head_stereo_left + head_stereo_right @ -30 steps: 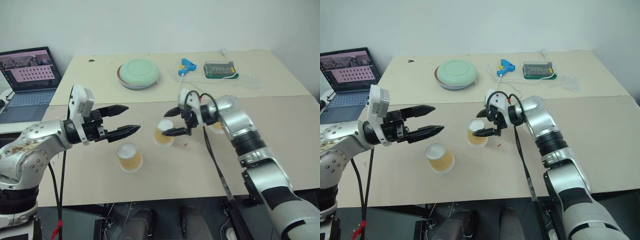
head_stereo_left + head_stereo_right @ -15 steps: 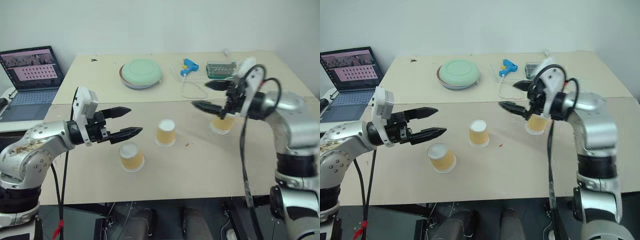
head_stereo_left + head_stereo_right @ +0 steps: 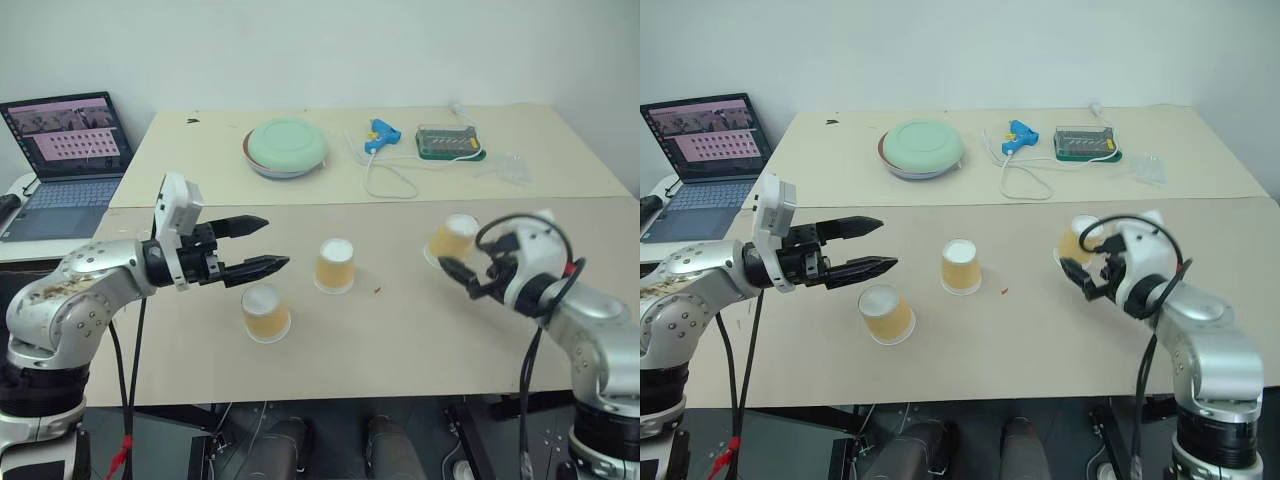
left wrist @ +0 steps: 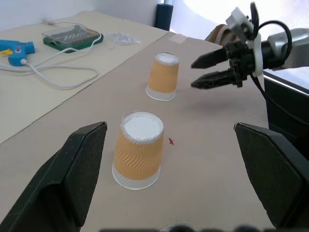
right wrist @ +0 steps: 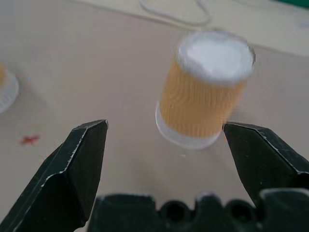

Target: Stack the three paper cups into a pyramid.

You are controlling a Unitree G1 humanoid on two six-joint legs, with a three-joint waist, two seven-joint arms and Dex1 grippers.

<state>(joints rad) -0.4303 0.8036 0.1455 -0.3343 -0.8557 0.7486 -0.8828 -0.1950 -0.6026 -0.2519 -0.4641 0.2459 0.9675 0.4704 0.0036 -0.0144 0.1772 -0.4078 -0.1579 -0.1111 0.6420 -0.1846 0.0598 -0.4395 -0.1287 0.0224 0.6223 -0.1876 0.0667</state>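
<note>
Paper cups, three, inverted and well apart on the counter [image 3: 400, 330]: nearest cup [image 3: 265, 312] just below the wide-spread left pincer [image 3: 262, 246], middle cup [image 3: 335, 265], far cup [image 3: 452, 238] just ahead of the wide-spread right pincer [image 3: 455, 272]. Risk noted: the light far cup could be tipped or crushed if an off-centre or overly firm closure is made.

Three paper cups [image 3: 335, 265] [image 3: 264, 311] [image 3: 451, 238] upside down, unstacked | one green round dish [image 3: 287, 146] | one blue glue gun [image 3: 378, 134] | one clear case on green base [image 3: 447, 141] | one open laptop [image 3: 63, 150] | two tables pushed together [image 3: 570, 170] [image 3: 400, 340]
</note>
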